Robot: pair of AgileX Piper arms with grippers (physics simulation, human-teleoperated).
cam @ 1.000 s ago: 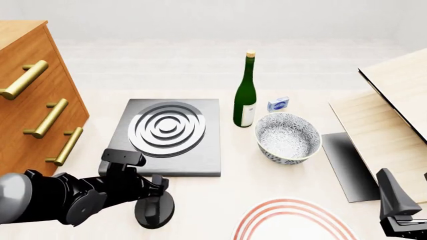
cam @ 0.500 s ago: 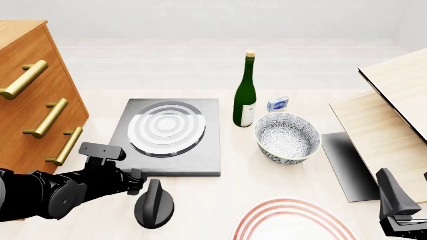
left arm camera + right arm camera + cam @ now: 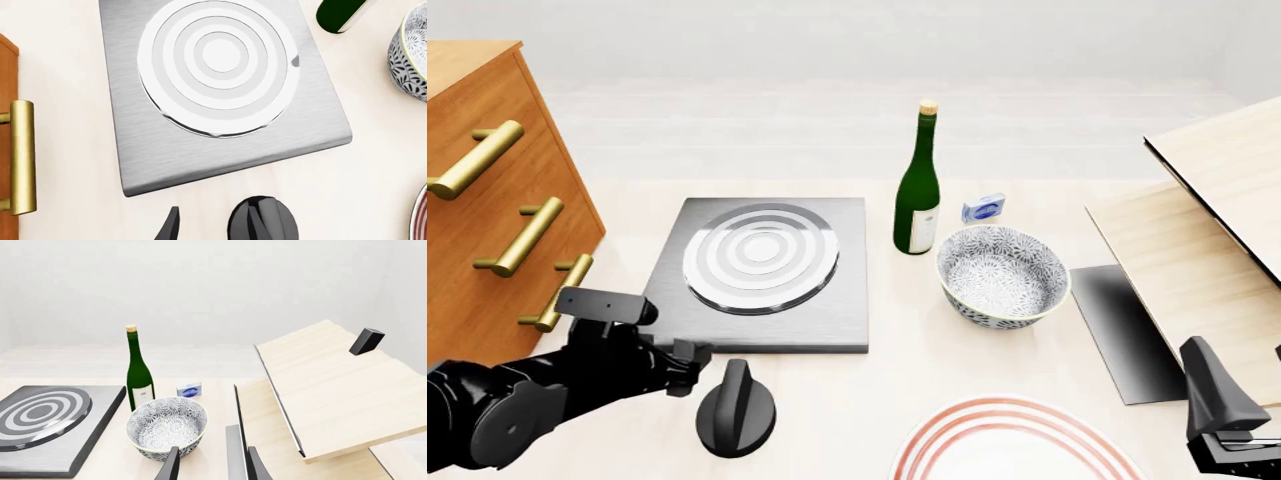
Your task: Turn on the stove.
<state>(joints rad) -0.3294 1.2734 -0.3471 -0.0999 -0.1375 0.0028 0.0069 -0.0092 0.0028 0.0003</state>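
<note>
The stove (image 3: 827, 320) is a dark-grey square slab with a pale ringed burner (image 3: 761, 256); it also shows in the left wrist view (image 3: 313, 115). Its black oval knob (image 3: 737, 410) stands free on the table in front of the slab, ridge pointing away from me. My left gripper (image 3: 681, 360) is open and empty, just left of the knob and apart from it. In the left wrist view one finger (image 3: 171, 227) shows beside the knob (image 3: 267, 220). My right gripper (image 3: 1225, 425) is open and empty at the near right edge.
A wooden drawer cabinet with brass handles (image 3: 494, 200) stands at the left. A green bottle (image 3: 917, 190), a small blue box (image 3: 984, 208) and a patterned bowl (image 3: 1004, 275) stand right of the stove. A red-ringed white plate (image 3: 1014, 445), a dark sheet (image 3: 1121, 325) and tilted wooden boards (image 3: 1214, 200) are at the right.
My left gripper has let go of the knob and drawn back to the left. The burner's dark grooves have turned pale. The right arm has not moved.
</note>
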